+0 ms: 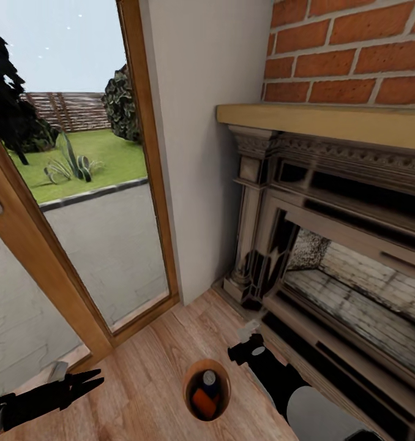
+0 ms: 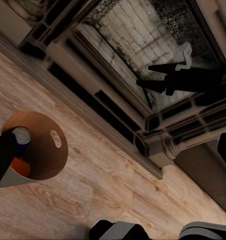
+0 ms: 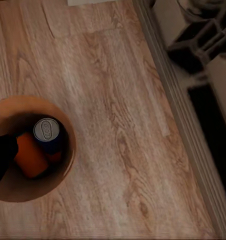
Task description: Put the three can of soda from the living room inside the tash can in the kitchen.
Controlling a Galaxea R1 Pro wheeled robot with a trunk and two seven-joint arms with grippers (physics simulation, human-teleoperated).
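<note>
The tash can (image 1: 190,375), a small brown round bin, stands on the wood floor in front of the living room fireplace. Inside it sit a dark blue can of soda (image 1: 209,377) with a silvery top and an orange can of soda (image 1: 204,401). The wrist views show the tash can (image 2: 48,150) (image 3: 28,107), the blue can (image 2: 21,135) (image 3: 45,130) and the orange can (image 2: 20,167) (image 3: 30,156). My right gripper (image 1: 235,354) (image 2: 145,76) hovers just right of the bin, open and empty. My left gripper (image 1: 99,378) is open, well left of it. The kitchen is out of view.
A carved dark fireplace (image 1: 330,233) with a wooden mantel and red brick above lines the right side. A tall glass door in a wood frame (image 1: 152,184) stands at the left, with a garden outside. My base (image 2: 143,231) is close behind the bin.
</note>
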